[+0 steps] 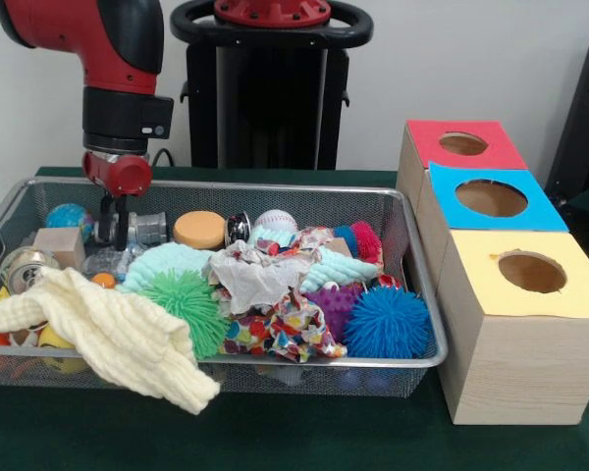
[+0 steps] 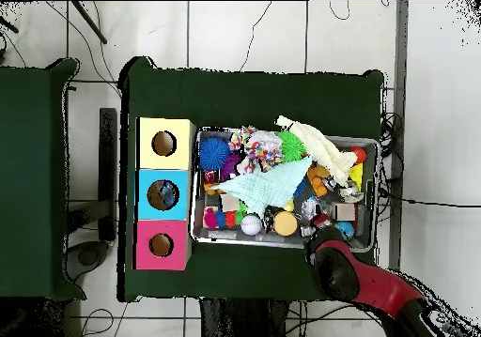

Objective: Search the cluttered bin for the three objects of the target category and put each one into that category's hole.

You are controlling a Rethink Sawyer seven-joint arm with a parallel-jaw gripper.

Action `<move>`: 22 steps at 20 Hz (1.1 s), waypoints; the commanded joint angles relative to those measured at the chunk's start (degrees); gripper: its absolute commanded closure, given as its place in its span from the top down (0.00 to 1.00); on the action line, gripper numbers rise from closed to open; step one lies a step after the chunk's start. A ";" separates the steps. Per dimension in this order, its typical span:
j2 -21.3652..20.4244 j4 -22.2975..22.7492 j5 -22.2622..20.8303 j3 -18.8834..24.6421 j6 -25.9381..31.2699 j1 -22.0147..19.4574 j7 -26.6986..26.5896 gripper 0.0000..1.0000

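A wire mesh bin point(image 1: 275, 187) point(image 2: 246, 242) holds a heap of clutter. In it lie a blue spiky ball point(image 1: 388, 322) point(image 2: 213, 152), a green spiky ball point(image 1: 188, 304) point(image 2: 292, 145) and a purple spiky ball point(image 1: 336, 299). An orange disc point(image 1: 199, 230) point(image 2: 285, 222), a white baseball point(image 1: 276, 221) point(image 2: 251, 224) and a wooden block point(image 1: 59, 245) are also there. My gripper point(image 1: 118, 224) point(image 2: 319, 223) reaches down into the bin's far left corner in the front view, beside a grey cylinder point(image 1: 149, 228). Its tips are hidden among the objects.
To the bin's right in the front view stand three wooden boxes, each with a round hole: red point(image 1: 462, 143) point(image 2: 161, 245), blue point(image 1: 491, 198) point(image 2: 163, 194) and yellow point(image 1: 532, 272) point(image 2: 163, 144). A cream knitted cloth point(image 1: 118, 339) hangs over the bin's near rim. A patterned cloth point(image 1: 285, 329) covers the middle.
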 commanded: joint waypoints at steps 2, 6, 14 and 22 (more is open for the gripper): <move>2.49 -1.19 -3.36 5.39 -2.27 -1.64 3.81 1.00; 3.05 -1.01 -4.26 5.95 -2.55 -2.53 3.91 1.00; 4.27 -1.54 -5.38 6.20 -3.70 -3.10 4.27 1.00; 5.32 -2.17 -5.14 6.00 -5.26 -2.82 4.44 1.00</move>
